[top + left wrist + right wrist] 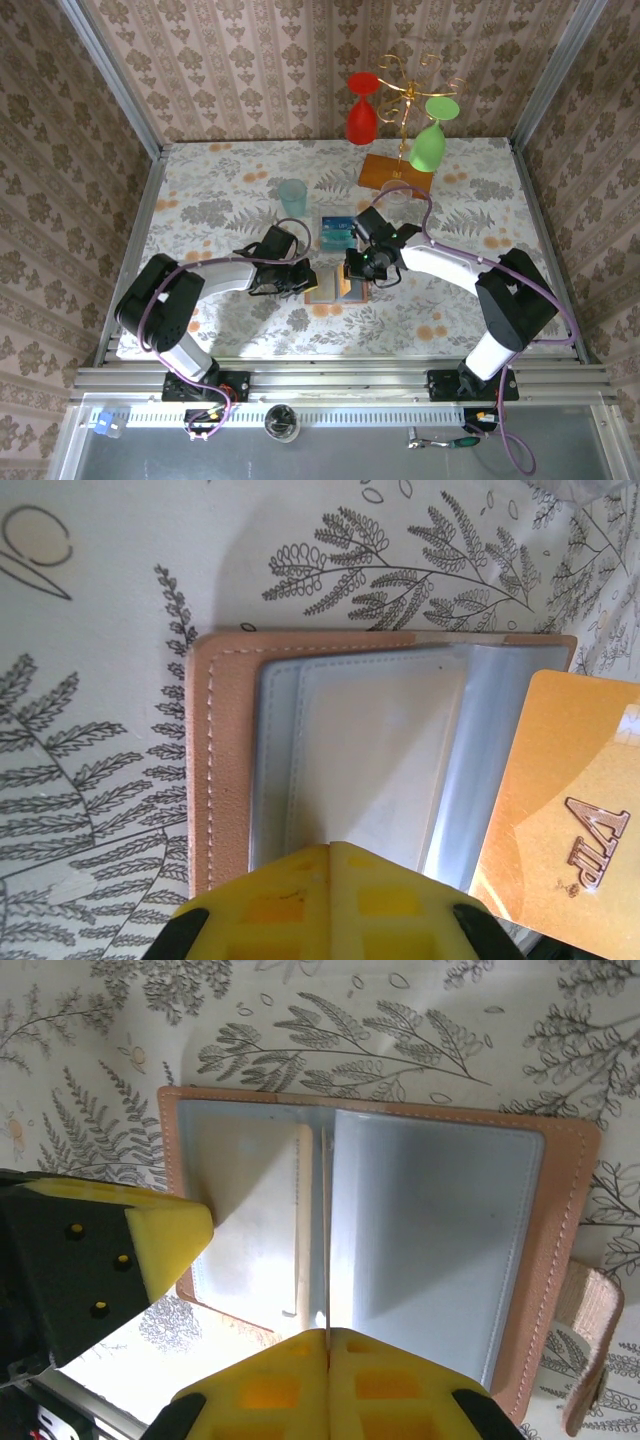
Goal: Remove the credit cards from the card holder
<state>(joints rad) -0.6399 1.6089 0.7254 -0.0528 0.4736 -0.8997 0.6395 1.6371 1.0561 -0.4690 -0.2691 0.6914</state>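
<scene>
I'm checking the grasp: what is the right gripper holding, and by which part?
The right gripper pinches a gold card by one edge; the card stands edge-on over the open card holder.

Floral table [200, 190] carries card holder [330, 286], credit cards [337, 232], tumbler [292, 197] and glass rack [395, 172].

I see a tumbler [292, 197] beyond the left gripper [303, 279]; farther past the right gripper [352, 274], a rack [405, 95] hangs a red glass [362, 112] and green glass [428, 146].
</scene>
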